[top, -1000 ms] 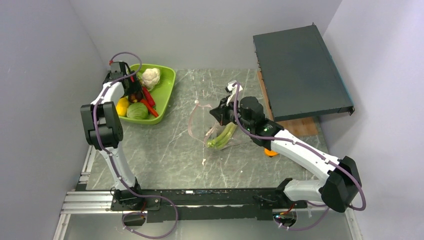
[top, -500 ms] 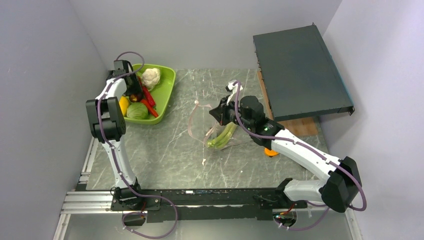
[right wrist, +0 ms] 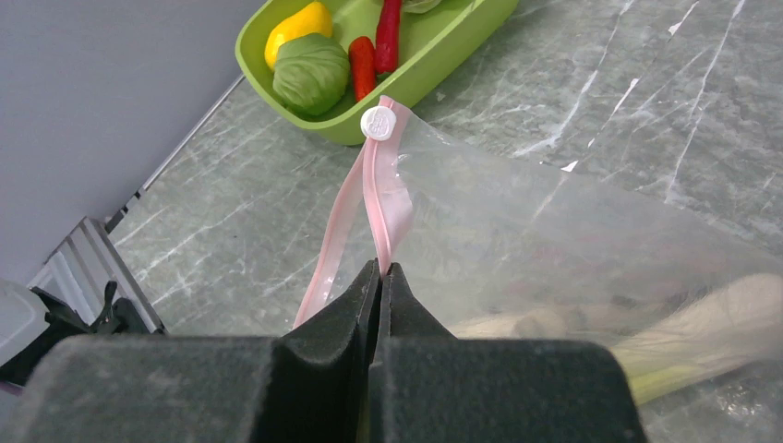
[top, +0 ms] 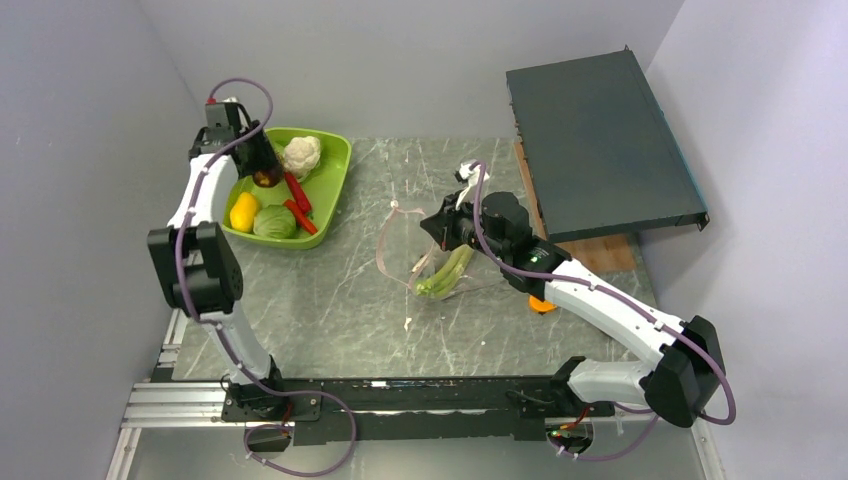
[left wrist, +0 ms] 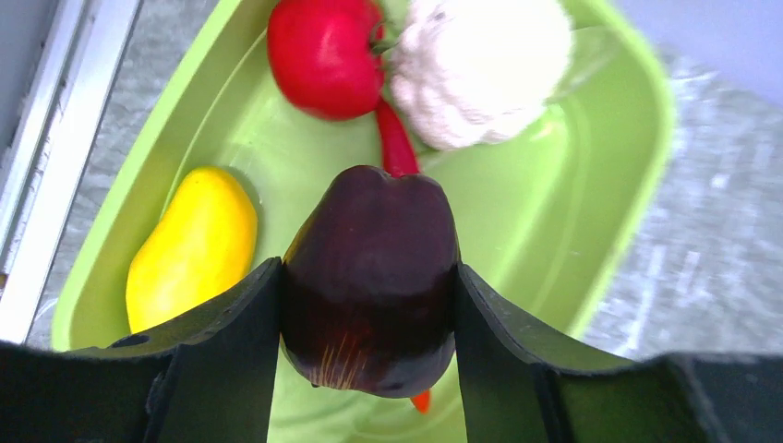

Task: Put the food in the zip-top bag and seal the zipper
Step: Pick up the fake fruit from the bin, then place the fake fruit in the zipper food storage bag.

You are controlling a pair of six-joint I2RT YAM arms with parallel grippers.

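Grey marbled surface (top: pixel 330 300) carries everything. Biggest item on it is a dark flat slab (top: pixel 600 150) at approx. 2 o'clock, not part of the job. Next is the lime-green tray (top: pixel 335 170) at 10 o'clock, w/ most of the food in it: cauliflower (top: pixel 300 155), green cabbage (top: pixel 274 222), yellow piece (top: pixel 244 211), red peppers (top: pixel 298 205), plus a tomato (left wrist: pixel 323 51) that the wrist cam shows. Zip-top bag (top: pixel 400 245) lies near ctr, mouth toward 9 o'clock, and holds only the pale green stalks (top: pixel 445 272) so far. Left hand (top: pixel 262 172) is over the tray's 11 o'clock corner, jaws partway spread and pressed against both sides of a dark purple piece (left wrist: pixel 369 231), which hangs above the tray floor. Right hand (top: pixel 443 222) sits at the bag's 1 o'clock side, jaws fully closed, pinching the pink zipper (right wrist: pixel 383 198) strip a little short of its white slider (right wrist: pixel 378 122) and propping that edge up. The film is clear, so how wide the mouth gapes is hard to judge; prob. enough for one piece. Progress is early: one item bagged, one gripped but not yet carried over, the rest in the tray, zipper unsealed. An orange disc (top: pixel 541 305) peeks out under the right arm at 4 o'clock; leave it.
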